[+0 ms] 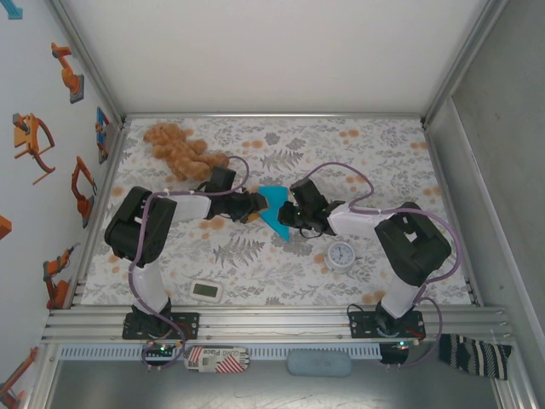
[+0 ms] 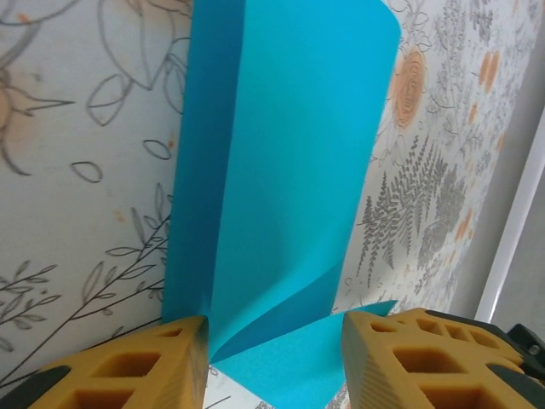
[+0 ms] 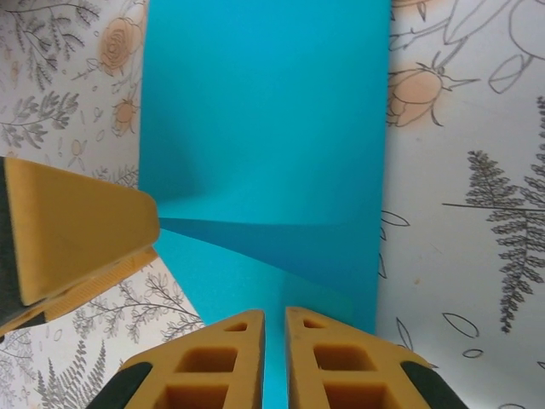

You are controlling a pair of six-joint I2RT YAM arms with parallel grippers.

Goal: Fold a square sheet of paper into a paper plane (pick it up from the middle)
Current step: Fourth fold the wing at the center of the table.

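Floral-print table [image 1: 383, 153], top view: left arm [image 1: 140, 226] reaches in from 8 o'clock, right arm [image 1: 413, 243] from 4 o'clock, and they meet at the centre. Brown teddy bear [image 1: 177, 146] lies at 10 o'clock, well apart from the work. Turquoise sheet of paper [image 1: 272, 210] sits at table centre between both claws. It is part-folded and no longer square, with a wide top edge narrowing to a point at 6 o'clock. Left wrist view shows a long strip running to 12 o'clock, a darker band along its left side, the far right corner curled, a diagonal crease near the fingers, and a lower layer poking out at 4 o'clock. Right wrist view shows a broad flat panel with a crease across it and a shaded wedge below. Left gripper [image 1: 255, 204] is at the paper's 9 o'clock, jaws partly apart, paper spanning the gap; can't tell if it grips. Right gripper [image 3: 274, 317] is at 3 o'clock, jaws nearly closed, not yet pinching the paper. Round white clock [image 1: 342, 254] is at 4 o'clock and a small white rectangular gadget [image 1: 207, 290] at 7 o'clock.
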